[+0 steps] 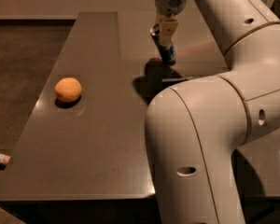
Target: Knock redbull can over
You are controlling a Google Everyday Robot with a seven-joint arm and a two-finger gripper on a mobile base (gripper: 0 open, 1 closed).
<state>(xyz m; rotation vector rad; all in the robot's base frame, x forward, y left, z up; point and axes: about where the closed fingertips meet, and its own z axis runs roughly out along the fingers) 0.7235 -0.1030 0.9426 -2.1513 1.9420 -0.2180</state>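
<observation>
The redbull can (162, 46) is slim, silver and blue, and hangs at my opening gripper, over the far middle of the grey table (98, 139). It leans with its shiny top toward the upper left. My gripper (167, 29) hangs from the white arm right at the can's upper part, touching or just in front of it. The arm's large white elbow (200, 148) fills the right foreground and hides the table behind it.
An orange (68, 89) lies on the left part of the table. A dark low shape (154, 76), with shadow, sits just in front of the can. A small object (0, 159) lies beyond the table's left front edge.
</observation>
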